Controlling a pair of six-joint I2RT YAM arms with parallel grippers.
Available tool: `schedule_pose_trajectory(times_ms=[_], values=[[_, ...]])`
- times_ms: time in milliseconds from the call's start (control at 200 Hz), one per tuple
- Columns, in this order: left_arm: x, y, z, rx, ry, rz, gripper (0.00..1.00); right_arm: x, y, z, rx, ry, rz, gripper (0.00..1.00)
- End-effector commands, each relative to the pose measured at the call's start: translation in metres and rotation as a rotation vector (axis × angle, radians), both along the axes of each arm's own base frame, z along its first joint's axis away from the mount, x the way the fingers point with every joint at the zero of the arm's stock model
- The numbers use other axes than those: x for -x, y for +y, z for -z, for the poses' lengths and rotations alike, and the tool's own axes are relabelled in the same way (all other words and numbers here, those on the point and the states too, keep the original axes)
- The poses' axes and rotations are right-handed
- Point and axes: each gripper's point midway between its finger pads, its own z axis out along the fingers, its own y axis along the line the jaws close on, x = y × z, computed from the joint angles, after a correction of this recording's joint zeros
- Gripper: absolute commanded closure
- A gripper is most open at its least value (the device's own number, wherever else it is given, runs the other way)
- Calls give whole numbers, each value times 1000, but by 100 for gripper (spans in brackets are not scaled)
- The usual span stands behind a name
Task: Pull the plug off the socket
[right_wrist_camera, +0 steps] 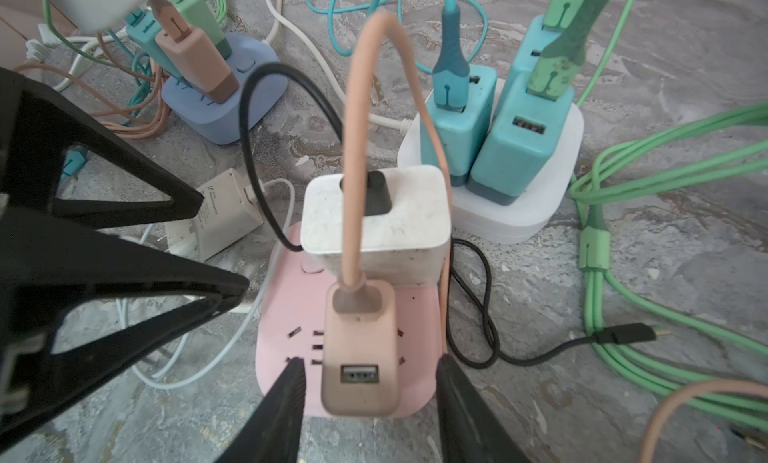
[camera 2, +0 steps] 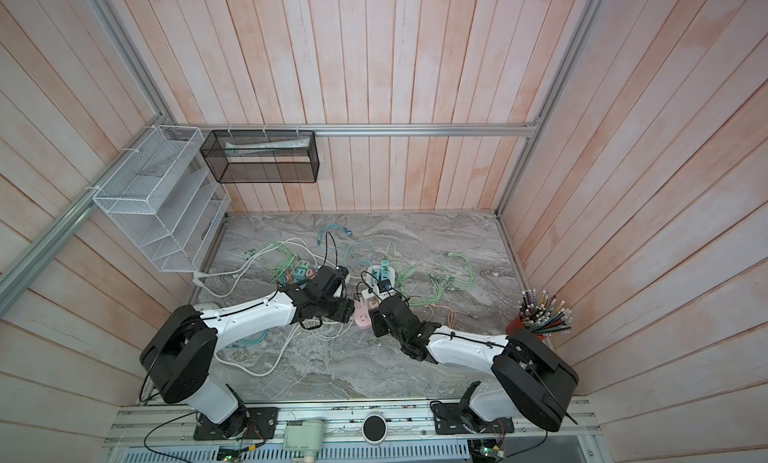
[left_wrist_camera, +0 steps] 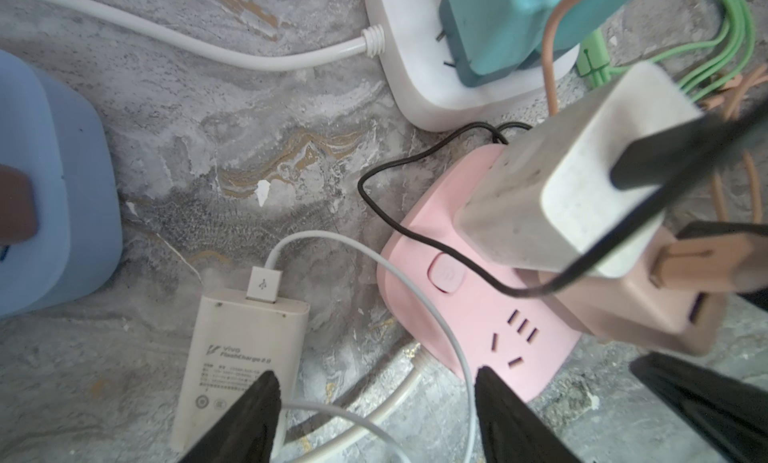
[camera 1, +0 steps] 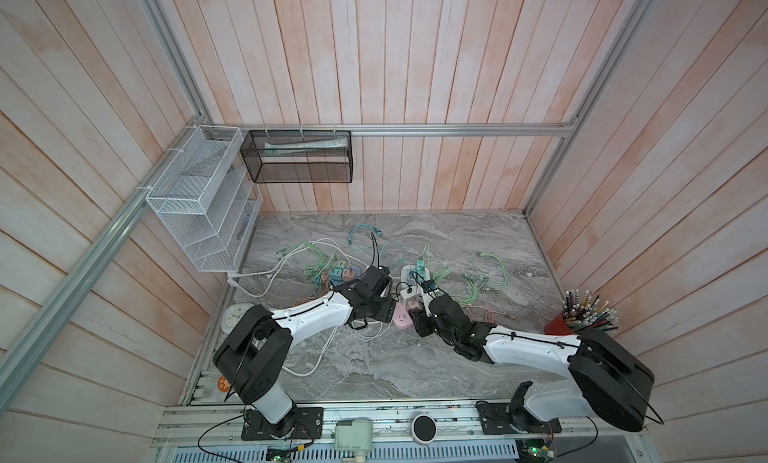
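"Over the middle of the table, both your arms are lying low and pointing inward: your left arm is angling in from the near left, your right arm from the near right, wrists almost meeting."

"Agreed, and both are pointing down at the pink socket strip. You are looking at three strips: that pink one, a white strip just beyond it, and a blue strip farther left."

"Two plugs are standing upright in the pink one: a white speckled charger at its far end and the tan plug just nearer, both sitting in their sockets."

"One more white charger is lying flat and loose on the table, left of the pink strip."

"Your right gripper is straddling the tan plug, fingers apart, a gap showing on each side, gripping nothing."

"Your left gripper is hanging with its fingers wide apart too, one over the loose charger's end, one over the pink strip's left edge, holding nothing."
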Motion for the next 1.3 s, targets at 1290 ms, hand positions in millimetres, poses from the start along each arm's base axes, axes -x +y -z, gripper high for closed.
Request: schedule_pose_trajectory(times_ms=[1290], values=[[-2, -27, 30, 22, 56, 89, 32, -7, 14, 22, -46, 21, -23, 53]])
